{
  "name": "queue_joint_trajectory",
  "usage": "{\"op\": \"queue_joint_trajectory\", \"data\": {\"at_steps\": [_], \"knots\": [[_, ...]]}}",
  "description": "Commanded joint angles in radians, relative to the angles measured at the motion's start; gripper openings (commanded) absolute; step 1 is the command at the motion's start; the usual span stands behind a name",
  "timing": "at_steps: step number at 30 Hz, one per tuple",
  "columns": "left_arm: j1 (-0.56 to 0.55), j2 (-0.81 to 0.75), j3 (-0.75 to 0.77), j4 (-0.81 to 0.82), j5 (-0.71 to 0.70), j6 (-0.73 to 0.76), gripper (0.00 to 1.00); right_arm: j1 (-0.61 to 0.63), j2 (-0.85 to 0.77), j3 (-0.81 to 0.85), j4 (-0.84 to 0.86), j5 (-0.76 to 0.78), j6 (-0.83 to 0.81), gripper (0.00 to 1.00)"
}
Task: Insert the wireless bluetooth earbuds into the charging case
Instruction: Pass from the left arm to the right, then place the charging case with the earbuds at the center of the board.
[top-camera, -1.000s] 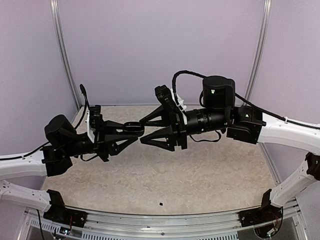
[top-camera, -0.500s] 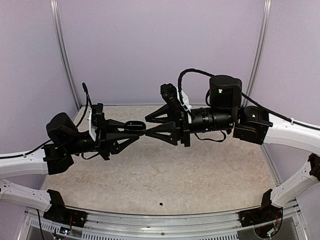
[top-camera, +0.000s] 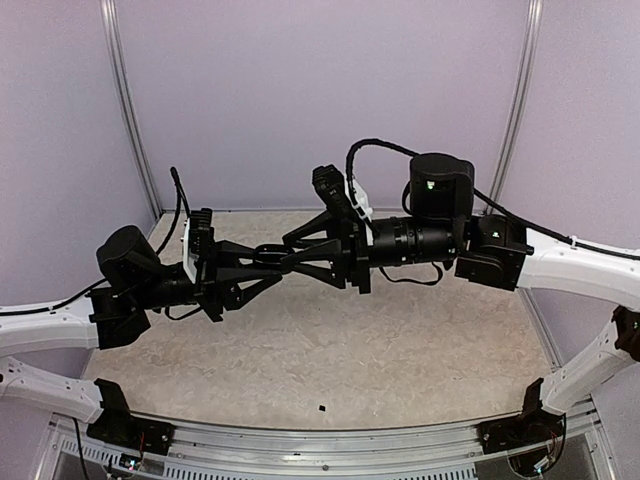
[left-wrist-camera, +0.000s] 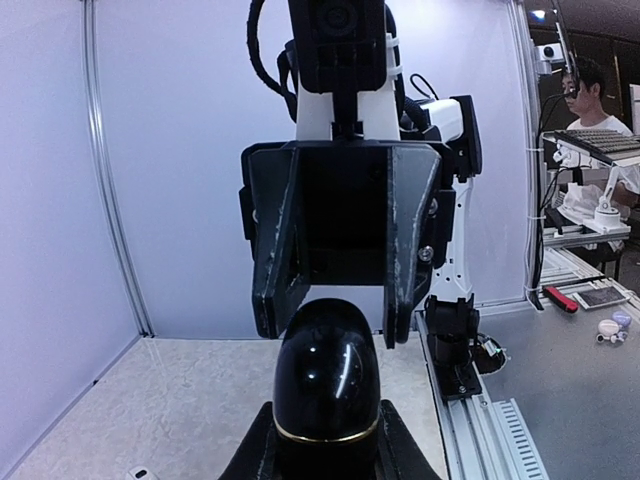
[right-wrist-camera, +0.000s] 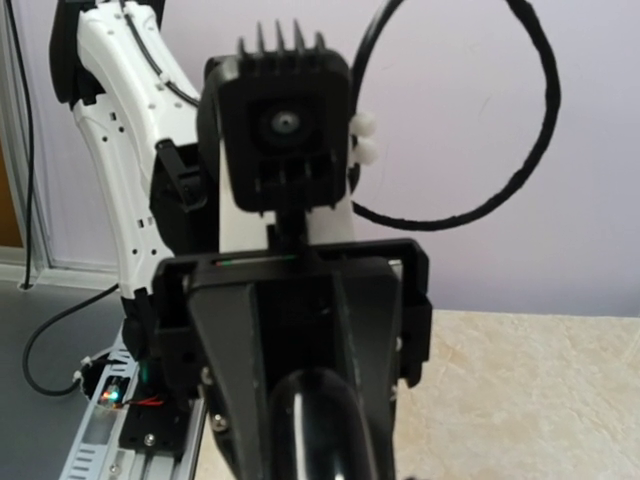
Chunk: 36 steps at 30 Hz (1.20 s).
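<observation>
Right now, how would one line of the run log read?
left gripper: shut on glossy black oval charging case, mid-air | right gripper: jaws flanking case's free end, contact unclear

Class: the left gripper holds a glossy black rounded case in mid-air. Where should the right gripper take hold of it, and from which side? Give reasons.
On the glossy black rounded case, grip the free domed end beyond the thin gold seam, coming head-on from opposite the left gripper, whose fingers flank the other end. The right gripper, jaws straddling the dome, looks suitably lined up.
</observation>
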Motion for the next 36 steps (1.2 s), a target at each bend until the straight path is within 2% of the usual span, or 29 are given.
{"op": "queue_joint_trajectory", "data": {"at_steps": [1,10,13,18,21,25,31,32,36], "knots": [[-0.007,-0.001,0.033,0.013,-0.008,0.008,0.02,0.001,0.019,-0.015,0.031,-0.002,0.028,0.38],[-0.009,-0.009,0.027,0.013,-0.017,0.014,0.02,0.0,0.028,-0.015,0.024,-0.002,0.038,0.37],[-0.008,-0.013,0.026,0.012,-0.029,0.015,0.04,0.001,0.028,-0.014,0.022,-0.003,0.04,0.33],[-0.009,-0.023,0.009,0.015,-0.06,0.016,0.15,-0.017,0.014,-0.025,0.04,-0.013,0.059,0.2],[-0.009,-0.028,0.0,0.008,-0.092,0.015,0.3,-0.041,0.004,-0.037,0.058,-0.029,0.083,0.17],[-0.004,-0.04,-0.017,-0.005,-0.138,-0.004,0.65,-0.09,-0.018,-0.06,0.084,-0.05,0.138,0.16],[0.011,-0.078,-0.076,0.003,-0.249,-0.062,0.95,-0.183,-0.046,-0.084,0.077,-0.065,0.182,0.16],[0.016,-0.09,-0.086,0.004,-0.288,-0.076,0.98,-0.203,-0.043,-0.087,0.069,-0.069,0.19,0.16],[0.052,-0.113,-0.101,-0.019,-0.393,-0.118,0.99,-0.303,0.008,-0.097,0.025,-0.091,0.207,0.16]]}}
